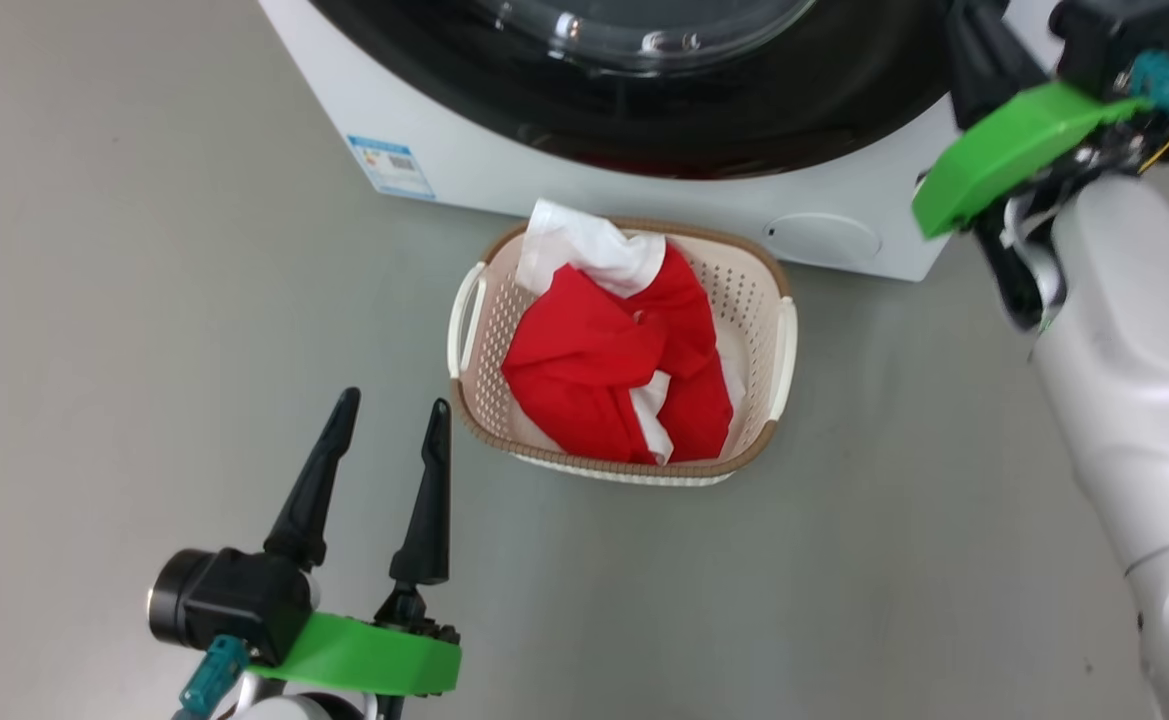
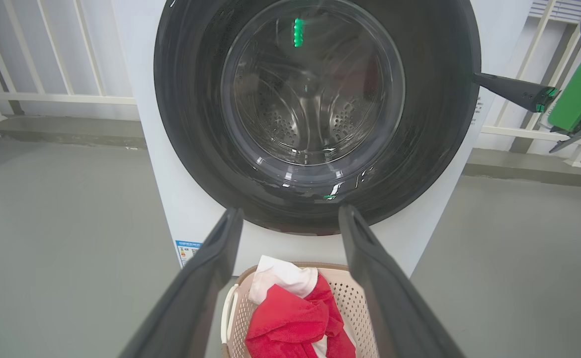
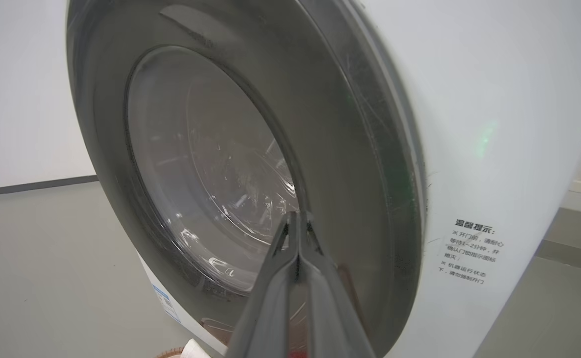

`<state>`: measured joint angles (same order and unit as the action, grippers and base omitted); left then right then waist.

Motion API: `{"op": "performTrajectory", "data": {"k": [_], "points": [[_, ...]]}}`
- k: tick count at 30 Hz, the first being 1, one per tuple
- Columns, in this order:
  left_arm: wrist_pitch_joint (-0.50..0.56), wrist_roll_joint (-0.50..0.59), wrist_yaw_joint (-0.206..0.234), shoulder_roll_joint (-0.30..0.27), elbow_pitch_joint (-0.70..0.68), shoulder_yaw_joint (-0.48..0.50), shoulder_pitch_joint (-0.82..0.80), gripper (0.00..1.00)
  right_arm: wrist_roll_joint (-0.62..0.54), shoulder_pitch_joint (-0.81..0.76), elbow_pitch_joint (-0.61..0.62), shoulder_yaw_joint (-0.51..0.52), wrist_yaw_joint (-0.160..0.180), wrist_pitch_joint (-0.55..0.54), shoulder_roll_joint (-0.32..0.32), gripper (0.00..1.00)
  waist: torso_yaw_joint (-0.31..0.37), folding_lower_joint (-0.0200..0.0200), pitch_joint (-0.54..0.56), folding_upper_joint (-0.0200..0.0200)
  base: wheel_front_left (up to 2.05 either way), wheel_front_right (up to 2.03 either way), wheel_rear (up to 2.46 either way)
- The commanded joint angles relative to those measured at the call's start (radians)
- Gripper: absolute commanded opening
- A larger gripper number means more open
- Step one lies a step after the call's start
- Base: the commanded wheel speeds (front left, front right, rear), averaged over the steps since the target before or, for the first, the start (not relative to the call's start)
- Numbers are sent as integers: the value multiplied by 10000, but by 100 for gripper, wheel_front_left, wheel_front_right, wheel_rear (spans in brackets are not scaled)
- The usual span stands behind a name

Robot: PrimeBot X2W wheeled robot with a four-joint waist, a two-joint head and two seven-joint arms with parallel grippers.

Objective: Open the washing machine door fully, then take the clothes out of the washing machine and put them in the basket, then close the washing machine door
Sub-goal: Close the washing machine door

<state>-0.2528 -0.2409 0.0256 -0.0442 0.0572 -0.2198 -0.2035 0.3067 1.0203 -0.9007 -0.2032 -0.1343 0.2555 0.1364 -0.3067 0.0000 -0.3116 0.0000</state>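
While the left gripper hangs over the grey floor at the lower left of the head view, its two dark fingers stand spread apart with nothing between them. Just to its right the basket sits on the floor, close before the front of the washing machine. The clothes lie heaped inside it, red with white parts, and one white fold hangs over the basket's far left corner. A blue label marks the machine's lower left corner, and the glossy black rim of the door runs along the top edge. The pale right forearm reaches up along the right edge towards the machine's right corner. From the left wrist view, the door lies flat against the machine's front, and the steel drum shows through its glass. The basket and clothes sit low between the left arm's open fingers. At the right the right gripper points its tip at the door's outer edge, with a white railing behind the machine. From the right wrist view, that gripper's fingers are pressed together, holding nothing, their tips off the door, in front of its outer edge. A sticker with printed lines sits on the machine's white side. Whether the door is latched I cannot tell.
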Motion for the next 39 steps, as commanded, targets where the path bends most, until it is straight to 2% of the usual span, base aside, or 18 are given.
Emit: {"op": "performTrajectory", "data": {"k": [1,5,7,9,10,22,31,39], "points": [[-89,129,-39,-114,-192,390,49,100,42,-162,292,-96,36,62,-276,0,162,0,209,0,0,0,0],[-89,138,-73,-147,-133,472,151,100,88,-1041,1031,-7,36,62,-335,0,358,0,518,0,0,0,0],[-89,139,-58,-178,-95,521,215,100,65,-1510,1449,92,36,62,-377,32,481,0,641,0,0,0,0],[-89,136,-49,-218,-54,554,285,100,39,-1981,1792,156,36,62,-441,91,616,0,771,0,0,0,0],[-89,142,-39,-245,-24,559,322,100,14,-2199,1982,199,36,62,-469,100,681,0,828,0,0,0,0],[168,80,59,-531,10,597,675,100,-430,-5018,4046,906,36,62,-762,100,1527,0,1510,0,0,0,0],[437,-32,159,-715,18,638,1153,100,-633,-7280,5125,1179,36,62,-851,100,2166,0,2107,0,0,0,0],[556,-121,334,-792,-106,677,1745,100,-557,-8659,6192,1485,36,-186,-859,100,2644,0,2582,0,0,0,0]]}}
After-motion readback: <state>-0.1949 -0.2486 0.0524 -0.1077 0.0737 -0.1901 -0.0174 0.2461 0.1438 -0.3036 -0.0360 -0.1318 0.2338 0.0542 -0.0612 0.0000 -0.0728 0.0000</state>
